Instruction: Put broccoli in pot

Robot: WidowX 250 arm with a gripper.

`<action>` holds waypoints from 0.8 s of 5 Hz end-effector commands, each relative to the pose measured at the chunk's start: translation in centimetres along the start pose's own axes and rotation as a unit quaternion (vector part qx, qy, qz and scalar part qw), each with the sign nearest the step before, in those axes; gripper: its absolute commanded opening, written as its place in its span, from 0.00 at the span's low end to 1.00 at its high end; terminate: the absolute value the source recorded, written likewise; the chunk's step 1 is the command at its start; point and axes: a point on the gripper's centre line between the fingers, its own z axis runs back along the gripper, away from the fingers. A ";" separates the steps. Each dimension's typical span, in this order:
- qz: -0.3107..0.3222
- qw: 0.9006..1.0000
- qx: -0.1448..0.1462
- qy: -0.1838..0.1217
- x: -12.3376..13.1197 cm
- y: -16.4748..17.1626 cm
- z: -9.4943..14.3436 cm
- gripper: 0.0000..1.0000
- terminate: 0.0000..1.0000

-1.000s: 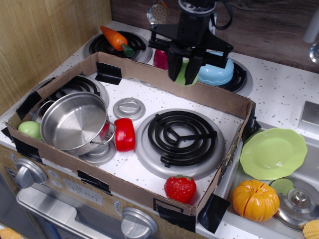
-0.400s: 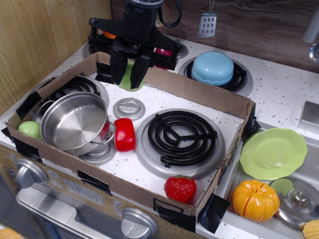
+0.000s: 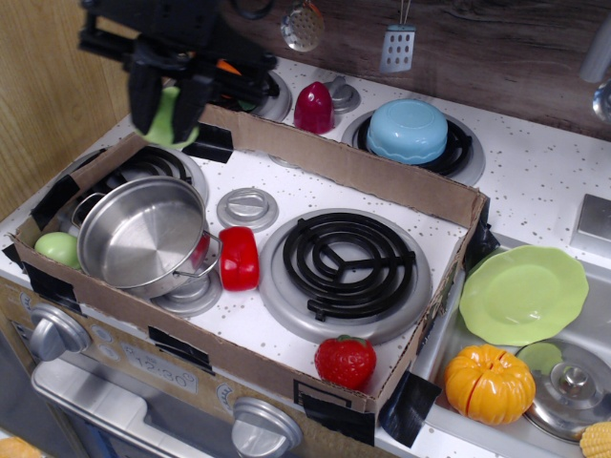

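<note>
Pincer (image 3: 172, 107) grips broccoli (image 3: 169, 119) above cardboard-walled stovetop (image 3: 315, 191), pot (image 3: 141, 234) below

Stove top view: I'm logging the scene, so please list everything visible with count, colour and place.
pot: 1, steel, front left inside box
broccoli: 1, pale green, held above box's back-left corner
round fruit: 1, pale green, left of pot
cardboard box: 1, brown, around the burners
red bell pepper: 1, right of pot
strawberry: 1, red, box front
bowl: 1, light blue, upside down, back burner
plate: 1, green, by sink
pumpkin: 1, orange, sink
end effector: 1, black, shut on broccoli
</note>
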 end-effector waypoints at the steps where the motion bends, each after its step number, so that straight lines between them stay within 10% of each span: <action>1: 0.063 0.998 -0.018 0.011 -0.6 2.3 1.5 0.00 0.00; 4: 0.041 0.993 -0.104 0.026 0.3 2.7 -3.2 0.00 0.00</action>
